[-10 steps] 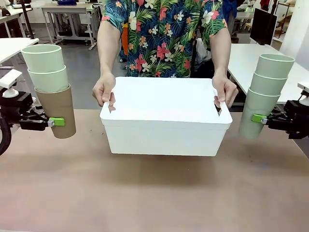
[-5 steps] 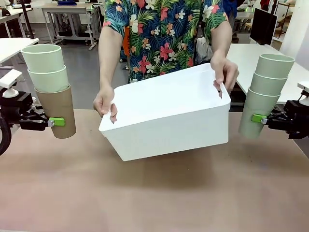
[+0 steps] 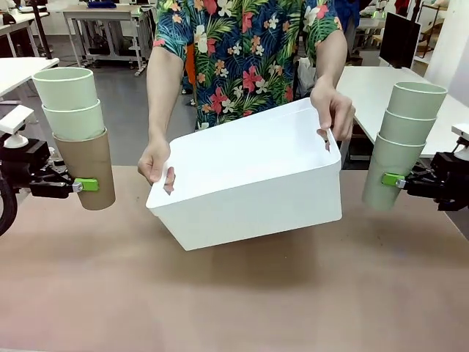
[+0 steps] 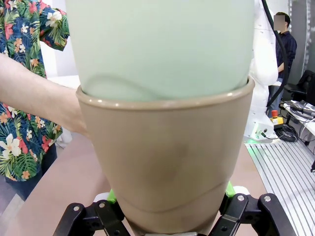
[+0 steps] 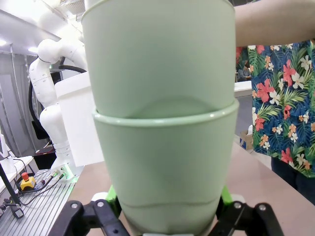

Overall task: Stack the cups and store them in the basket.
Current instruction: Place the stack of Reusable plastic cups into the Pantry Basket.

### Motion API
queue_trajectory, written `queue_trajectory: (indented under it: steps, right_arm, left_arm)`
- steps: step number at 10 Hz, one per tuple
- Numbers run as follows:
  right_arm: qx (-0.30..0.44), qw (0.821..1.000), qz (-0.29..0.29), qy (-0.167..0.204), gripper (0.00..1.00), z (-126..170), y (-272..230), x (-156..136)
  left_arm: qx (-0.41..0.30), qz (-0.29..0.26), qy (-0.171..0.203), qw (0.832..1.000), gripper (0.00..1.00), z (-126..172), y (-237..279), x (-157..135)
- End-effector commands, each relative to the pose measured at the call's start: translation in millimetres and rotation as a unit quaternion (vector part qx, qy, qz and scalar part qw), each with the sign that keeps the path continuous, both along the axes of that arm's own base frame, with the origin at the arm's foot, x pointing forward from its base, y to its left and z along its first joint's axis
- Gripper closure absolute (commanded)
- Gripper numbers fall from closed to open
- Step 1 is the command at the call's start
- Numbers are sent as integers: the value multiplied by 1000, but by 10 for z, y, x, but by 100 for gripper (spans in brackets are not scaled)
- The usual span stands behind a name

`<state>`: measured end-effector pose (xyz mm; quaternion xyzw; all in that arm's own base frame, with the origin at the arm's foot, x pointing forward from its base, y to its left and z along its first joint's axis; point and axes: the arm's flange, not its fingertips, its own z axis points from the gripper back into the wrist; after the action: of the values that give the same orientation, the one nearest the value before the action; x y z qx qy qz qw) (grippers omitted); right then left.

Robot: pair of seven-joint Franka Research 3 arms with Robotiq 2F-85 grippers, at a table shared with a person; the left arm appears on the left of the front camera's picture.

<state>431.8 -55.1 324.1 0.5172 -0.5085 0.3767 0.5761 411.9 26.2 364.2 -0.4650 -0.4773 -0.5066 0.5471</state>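
Background: white work tables (image 3: 22, 70) and a dark monitor (image 3: 400, 40) stand on a grey floor behind a person in a flowered shirt (image 3: 245, 55).
Surface: brown table (image 3: 234, 301), bare wood showing under a broad shadow.
Between the arms: the basket (image 3: 253, 198) and the person's forearms sit between the two stacks.
Basket: held over the middle of the table by the person's hands, one hand (image 3: 157, 161) at the lower end and the other hand (image 3: 331, 110) at the raised end, so it tilts down toward the robot's left. Its white inside looks empty.
Left stack: tan cup (image 3: 88, 172) at the bottom, with two mint cups (image 3: 68, 103) nested in it, upright.
Left gripper (image 3: 82, 185): clamped on the lower part of the tan cup, clear of the table.
Right stack: three green cups (image 3: 403, 139) nested, leaning slightly.
Right gripper (image 3: 393, 180): green pads pressed on the lowest green cup, holding it up beside the basket's raised end.
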Motion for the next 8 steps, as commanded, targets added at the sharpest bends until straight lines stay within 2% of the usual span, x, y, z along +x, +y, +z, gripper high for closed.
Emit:
queue_trajectory:
  steps: [1,5,8]
  right_arm:
    - [0,1000,0,-5,14,51,10,4]
    - [0,1000,0,-5,14,51,10,4]
    - [0,1000,0,-5,14,51,10,4]
  left_arm:
    - [8,8,10,1000,17,190,-32,-31]
    - [58,30,19,998,17,978,-284,-70]
    - [137,28,21,990,17,1559,-800,-140]
